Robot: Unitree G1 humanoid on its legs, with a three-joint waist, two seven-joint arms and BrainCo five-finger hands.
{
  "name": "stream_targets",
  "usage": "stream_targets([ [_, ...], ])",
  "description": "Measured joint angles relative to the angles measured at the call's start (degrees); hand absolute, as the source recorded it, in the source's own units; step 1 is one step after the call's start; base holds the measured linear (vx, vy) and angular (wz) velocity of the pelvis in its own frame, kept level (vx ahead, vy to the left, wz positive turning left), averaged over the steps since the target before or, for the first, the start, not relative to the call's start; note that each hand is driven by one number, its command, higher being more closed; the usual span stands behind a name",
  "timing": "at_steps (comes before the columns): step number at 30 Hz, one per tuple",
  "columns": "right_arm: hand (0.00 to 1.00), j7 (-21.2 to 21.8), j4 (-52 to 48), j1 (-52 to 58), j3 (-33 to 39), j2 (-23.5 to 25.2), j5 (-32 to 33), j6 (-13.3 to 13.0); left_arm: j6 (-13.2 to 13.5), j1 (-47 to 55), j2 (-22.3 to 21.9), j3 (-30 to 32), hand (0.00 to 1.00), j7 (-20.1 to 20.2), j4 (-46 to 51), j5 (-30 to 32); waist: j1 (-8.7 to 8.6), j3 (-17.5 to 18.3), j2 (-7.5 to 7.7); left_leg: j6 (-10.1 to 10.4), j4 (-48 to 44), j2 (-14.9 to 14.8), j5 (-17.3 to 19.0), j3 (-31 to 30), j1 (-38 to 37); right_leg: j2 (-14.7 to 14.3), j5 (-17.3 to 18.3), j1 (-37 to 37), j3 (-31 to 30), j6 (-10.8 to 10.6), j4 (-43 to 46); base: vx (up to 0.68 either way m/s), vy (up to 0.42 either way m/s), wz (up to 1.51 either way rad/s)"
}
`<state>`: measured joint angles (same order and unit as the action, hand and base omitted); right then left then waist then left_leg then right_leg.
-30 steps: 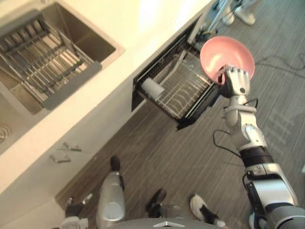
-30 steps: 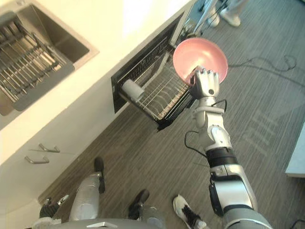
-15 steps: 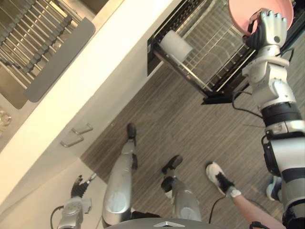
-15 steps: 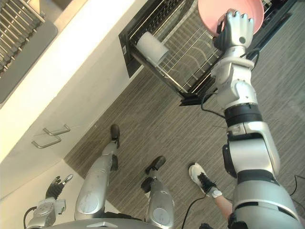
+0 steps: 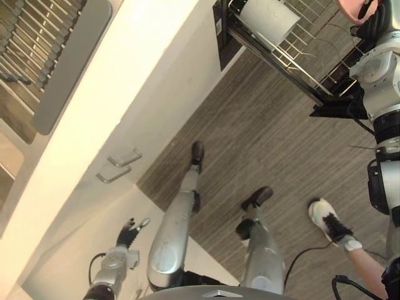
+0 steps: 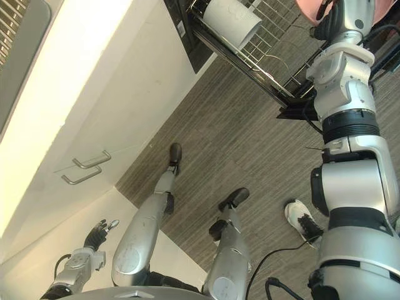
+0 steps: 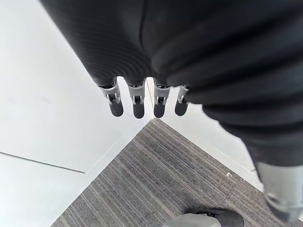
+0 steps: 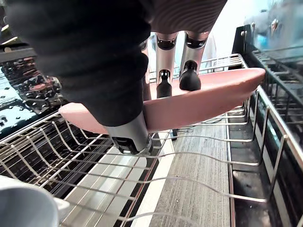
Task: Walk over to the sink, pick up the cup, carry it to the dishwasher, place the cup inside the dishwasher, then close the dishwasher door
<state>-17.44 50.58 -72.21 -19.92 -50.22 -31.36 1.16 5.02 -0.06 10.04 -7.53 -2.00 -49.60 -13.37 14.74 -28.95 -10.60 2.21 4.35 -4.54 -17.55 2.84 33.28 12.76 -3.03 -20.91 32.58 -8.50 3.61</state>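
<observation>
Pink bowl (image 8: pixel 203 101), not a cup: my right hand (image 8: pixel 163 61) clamps its rim, fingers curled over the edge, just above the dishwasher rack (image 5: pixel 287 59). I judge it light, stiff and glossy, so slippery; a rim grip suits it. Left hand (image 5: pixel 128 232) hangs relaxed and empty.

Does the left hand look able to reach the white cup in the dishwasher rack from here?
Probably not. The left hand hangs open, low by the cabinet and far from the cup in the rack. The right hand, holding the pink bowl, is much nearer.
</observation>
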Motion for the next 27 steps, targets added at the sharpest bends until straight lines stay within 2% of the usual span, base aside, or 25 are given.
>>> stream_targets([
  [6, 0.00, -0.80, -0.17, 0.04, -0.26, 0.15, -0.36, -1.56, 0.08, -0.55, 0.12, -0.34, 0.00, -0.18, 0.02, 0.04, -0.19, 0.04, -0.05, 1.05, 0.00, 0.29, -0.75, -2.41, -0.02, 1.04, 0.33, -0.62, -0.18, -0.13, 2.11, -0.03, 0.061, 0.02],
  [11, 0.00, -5.67, -0.51, 0.05, 1.11, 0.01, 0.72, -1.69, 0.08, -0.54, 0.32, 0.87, 0.00, -0.55, 0.80, 0.29, -1.18, 0.04, -0.05, 0.97, 0.05, 0.29, -0.17, -3.26, -1.16, 1.86, 1.37, -0.42, -0.18, -0.34, 5.41, -0.06, 0.040, 0.04],
  [13, 0.00, -7.38, -1.33, 0.71, 2.67, 0.00, 2.44, -1.71, 0.11, -0.54, 0.72, 1.07, 0.00, -1.17, 1.15, 1.18, -2.01, 0.03, -0.04, 0.77, 0.05, 0.42, -0.04, -3.15, -2.27, 1.99, 1.38, 0.76, -0.17, -0.35, 5.67, -0.07, 0.029, 0.05],
  [17, 0.00, -12.57, -4.76, 5.04, 9.65, -1.26, 10.49, -0.48, 0.74, -0.45, 0.88, 3.42, 0.00, -1.83, 1.24, 1.28, -3.78, 0.06, 0.08, 0.61, 0.06, 0.70, 0.27, -2.99, -4.86, 2.06, 1.28, 3.34, -0.32, -0.50, 5.69, -0.06, -0.004, 0.01],
  [20, 0.00, -15.63, -4.69, 9.92, 19.09, -2.48, 23.83, 0.33, 1.05, -0.16, 0.94, 4.45, 0.00, -2.79, 1.18, 1.28, -5.56, 0.09, 0.30, 0.18, 0.07, 0.71, -0.05, -2.91, -6.15, 2.02, 1.20, 4.76, -0.35, -0.51, 5.56, -0.03, -0.026, -0.01],
  [21, 0.00, -16.13, -4.60, 13.42, 25.44, -2.17, 34.45, 0.26, 1.30, 0.38, 0.93, 5.27, 0.00, -3.05, 1.24, 1.28, -6.43, 0.30, 0.72, 0.18, 0.07, 0.70, -0.06, -2.65, -6.82, 2.00, 1.16, 5.23, -0.68, -0.50, 5.48, -0.02, -0.038, -0.05],
  [24, 0.00, -15.63, -3.18, 18.40, 34.86, -1.26, 49.84, 0.23, 1.39, 1.01, 0.84, 5.27, 0.00, -3.79, 1.14, 1.29, -8.72, 0.33, 0.80, 0.18, 0.09, 0.56, -0.06, -2.35, -7.81, 1.90, 1.01, 6.00, -0.96, -0.45, 5.39, -0.03, -0.044, -0.08],
  [25, 1.00, -15.14, -1.32, 19.65, 37.46, -0.31, 55.24, 0.42, 1.32, 1.04, 0.74, 5.23, 0.00, -3.90, 1.02, 1.29, -9.39, 0.34, 0.81, 0.19, 0.12, 0.33, -0.05, -1.87, -8.35, 1.77, 0.88, 6.22, -1.43, -0.36, 5.28, -0.05, -0.057, -0.18],
  [27, 1.00, -13.30, 0.79, 21.35, 39.42, 1.17, 62.39, 1.25, 1.32, 1.04, 0.45, 5.15, 0.00, -4.29, 1.03, 1.29, -10.12, 0.41, 0.80, 0.34, 0.17, -0.08, 0.08, -1.05, -8.95, 1.40, 0.56, 6.19, -2.46, -0.18, 4.92, -0.07, -0.063, -0.28],
])
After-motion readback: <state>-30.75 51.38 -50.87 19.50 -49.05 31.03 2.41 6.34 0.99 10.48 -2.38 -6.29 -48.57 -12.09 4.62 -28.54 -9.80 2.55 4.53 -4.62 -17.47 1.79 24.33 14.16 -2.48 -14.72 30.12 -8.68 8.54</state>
